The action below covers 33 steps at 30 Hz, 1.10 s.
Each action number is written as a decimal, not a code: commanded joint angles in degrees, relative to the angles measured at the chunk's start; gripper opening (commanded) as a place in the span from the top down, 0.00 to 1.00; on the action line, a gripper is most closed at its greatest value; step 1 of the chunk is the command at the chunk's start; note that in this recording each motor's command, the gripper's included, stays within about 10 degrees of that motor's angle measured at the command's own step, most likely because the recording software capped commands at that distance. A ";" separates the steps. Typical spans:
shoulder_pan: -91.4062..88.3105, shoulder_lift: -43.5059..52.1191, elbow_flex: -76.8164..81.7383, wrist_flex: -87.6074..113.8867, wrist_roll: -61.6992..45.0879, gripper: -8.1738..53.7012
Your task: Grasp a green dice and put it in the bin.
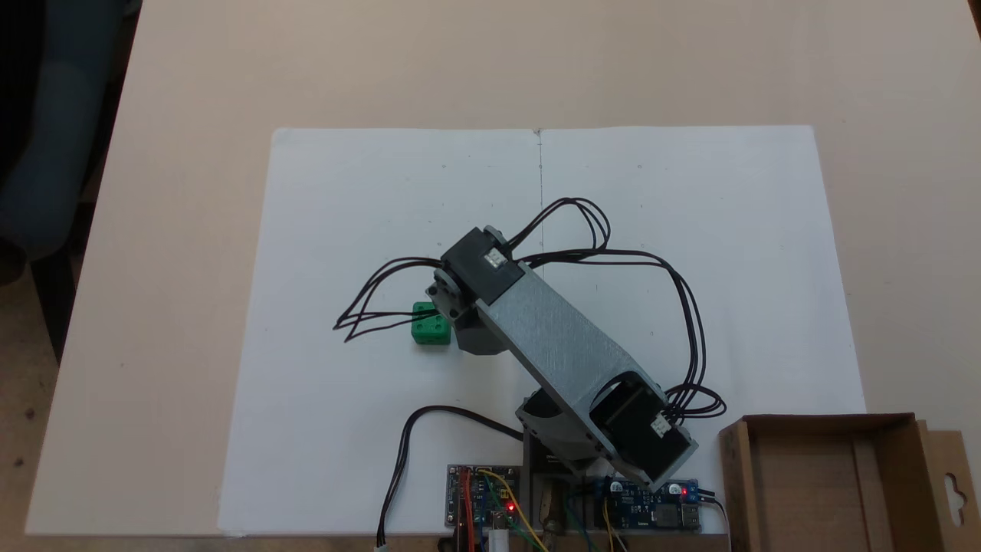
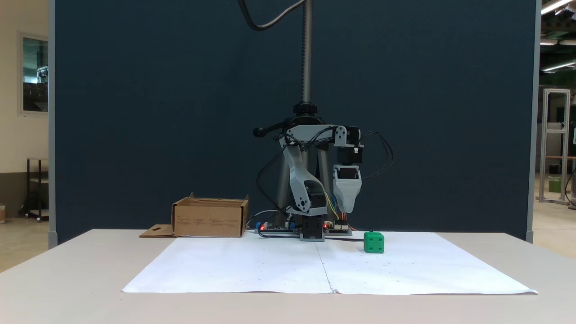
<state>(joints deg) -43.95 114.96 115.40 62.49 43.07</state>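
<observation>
In both fixed views I take the white paper sheet (image 1: 368, 429) (image 2: 252, 270) as my landmark; it covers the middle of the pale table (image 1: 184, 92) (image 2: 54, 288). The arm (image 1: 559, 353) (image 2: 299, 180) is the biggest thing on it, rooted at the sheet's edge beside the circuit boards (image 1: 479, 498) and reaching in over the paper, with black cables looping out above the sheet.

Next in size I see the cardboard box (image 1: 812, 475) (image 2: 209, 218), sitting just off one corner of the sheet on bare table, open side up, its flap with the hang-hole lying flat on the side away from the paper.

The gripper (image 2: 347, 209) hangs tip down above the sheet, clear of the paper. From the side I see it as one tapered grey wedge, and from above the wrist covers it, so I cannot tell whether the jaws are spread or pressed together.

Smallest is the green dice (image 1: 429, 326) (image 2: 374, 242). It rests flat on the sheet, well apart from the box, and nothing is gripping it. From above it sits just beside the wrist, partly under it; from the side the tip hangs higher than the dice and to its left.
</observation>
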 commanded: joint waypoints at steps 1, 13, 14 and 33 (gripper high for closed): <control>-0.79 2.11 0.00 -3.60 6.94 0.16; -0.88 6.15 5.98 -11.69 9.67 0.17; -0.97 6.77 6.24 -11.69 10.20 0.17; -6.42 -1.85 7.82 -19.78 10.72 0.17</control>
<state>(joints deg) -49.92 112.76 124.19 45.70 49.13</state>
